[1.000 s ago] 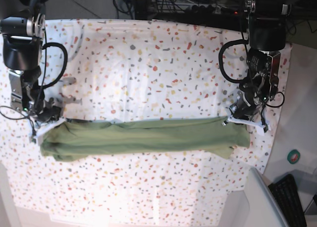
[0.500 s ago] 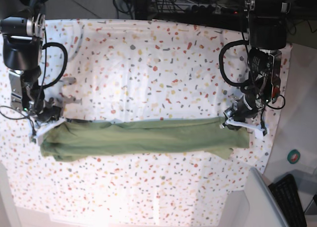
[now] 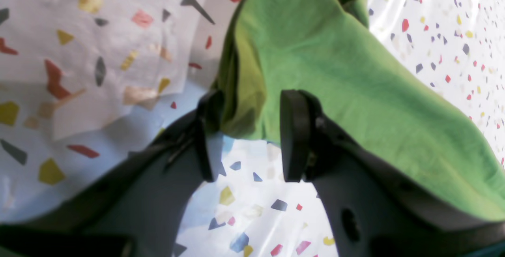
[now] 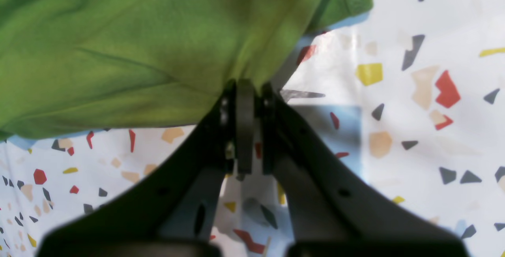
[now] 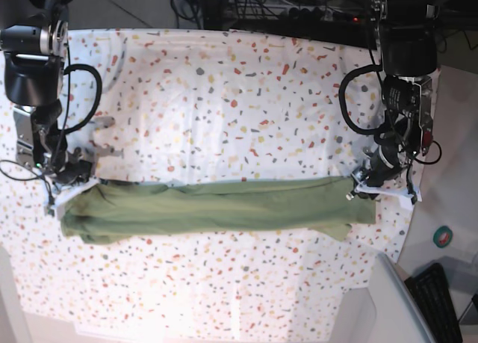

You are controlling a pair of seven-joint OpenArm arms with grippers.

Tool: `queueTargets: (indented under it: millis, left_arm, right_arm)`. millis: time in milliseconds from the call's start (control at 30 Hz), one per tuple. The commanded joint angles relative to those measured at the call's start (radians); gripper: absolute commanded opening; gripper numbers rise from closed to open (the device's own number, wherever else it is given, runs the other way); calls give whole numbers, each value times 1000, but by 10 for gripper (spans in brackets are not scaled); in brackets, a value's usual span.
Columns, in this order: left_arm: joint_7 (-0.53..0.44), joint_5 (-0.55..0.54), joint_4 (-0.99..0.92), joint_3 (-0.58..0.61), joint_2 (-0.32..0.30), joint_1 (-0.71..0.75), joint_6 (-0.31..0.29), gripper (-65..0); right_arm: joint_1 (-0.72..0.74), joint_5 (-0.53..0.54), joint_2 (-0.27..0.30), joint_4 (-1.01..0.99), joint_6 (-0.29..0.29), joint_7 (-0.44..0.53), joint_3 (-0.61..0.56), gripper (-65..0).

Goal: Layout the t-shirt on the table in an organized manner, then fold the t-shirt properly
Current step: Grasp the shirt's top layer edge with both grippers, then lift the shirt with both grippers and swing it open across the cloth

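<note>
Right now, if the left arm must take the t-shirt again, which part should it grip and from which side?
Probably the end corner of the t-shirt lying between the open fingers of the left hand. Come from beyond that end, low along the table: the layers are stacked there and the edge points toward the hand.

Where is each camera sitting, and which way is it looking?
Base: up high, looking straight down at the table, the long folded t-shirt and both arms.
Left wrist: on the left arm, looking past the left end effector, its jaws apart around the shirt's edge.
Right wrist: on the right arm, looking past the right end effector, pinched shut on the shirt.
Shared: all three show the green shirt on the speckled table.
</note>
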Motion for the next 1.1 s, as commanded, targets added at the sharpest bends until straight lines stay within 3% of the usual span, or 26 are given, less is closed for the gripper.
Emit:
queueTargets:
  millis: [0, 133, 233, 267, 400, 567, 667, 933, 1067]
  left_arm:
    - [-16, -1, 13, -2, -13, -21, -9, -429]
    - [-16, -1, 13, 0, -13, -21, -12, -449]
    - [-16, -1, 11, 0, -13, -23, -14, -630]
    - [-16, -1, 6, 0, -13, -27, -14, -650]
    - [15, -7, 23, 1, -14, -39, -14, -650]
    - [109, -7, 204, -11, -20, 4, -9, -650]
    - [150, -7, 321, -20, -22, 27, -9, -650]
    - [319, -7, 537, -192, -13, 45, -9, -650]
    - [326, -6, 553, -192, -16, 40, -9, -650]
  right_arm:
    - [19, -6, 11, 10, 5, 1, -1, -650]
    - [18, -6, 11, 10, 5, 1, -1, -650]
    - [5, -6, 11, 10, 5, 1, 4, -650]
    - [5, -6, 11, 10, 5, 1, 4, -650]
    - [-13, -4, 11, 34, 5, -15, 7, -650]
    - [-102, -3, 9, 294, -4, -135, 8, -650]
    - [-142, -3, 9, 481, -4, -258, 41, -650]
    - [-159, -3, -3, 869, -1, -632, 235, -650]
    - [-159, -3, -3, 912, 1, -681, 240, -650]
